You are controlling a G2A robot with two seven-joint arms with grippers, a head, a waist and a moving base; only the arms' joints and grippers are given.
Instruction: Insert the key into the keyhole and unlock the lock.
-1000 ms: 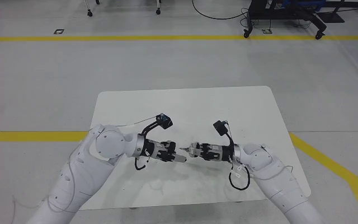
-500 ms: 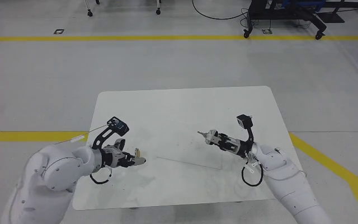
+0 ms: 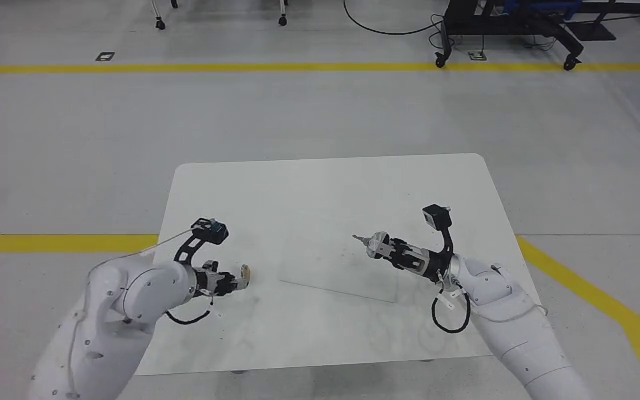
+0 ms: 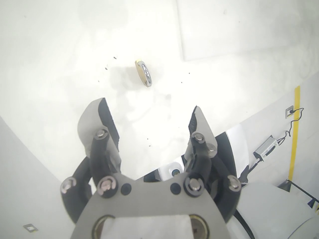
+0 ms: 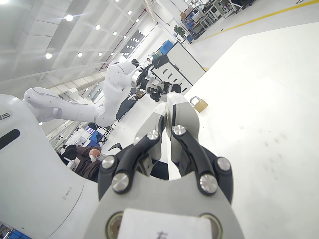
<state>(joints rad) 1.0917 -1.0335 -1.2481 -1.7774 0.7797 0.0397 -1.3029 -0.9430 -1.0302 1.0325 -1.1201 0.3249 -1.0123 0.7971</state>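
Observation:
A small brass padlock (image 3: 243,271) rests on the white table (image 3: 330,190) near its left side. The left wrist view has the padlock (image 4: 143,73) edge-on, a short way ahead of my left gripper (image 4: 148,106), which is open and holds nothing. That gripper (image 3: 228,281) sits just left of the lock. At the table's right half, my right gripper (image 3: 370,243) hovers shut on the key (image 3: 357,238), whose thin tip points left. In the right wrist view the shut fingers (image 5: 174,108) hide the key, and the padlock (image 5: 199,104) lies farther off.
The left edge of the table runs close behind the left gripper. A faint seam (image 3: 330,290) crosses the tabletop between the two arms. Yellow floor tape (image 3: 60,243) runs past both sides of the table.
One second ago both grippers met at the table's middle. They then drew apart, the left one carrying the padlock leftward. It has since let go of the lock and pulled back slightly.

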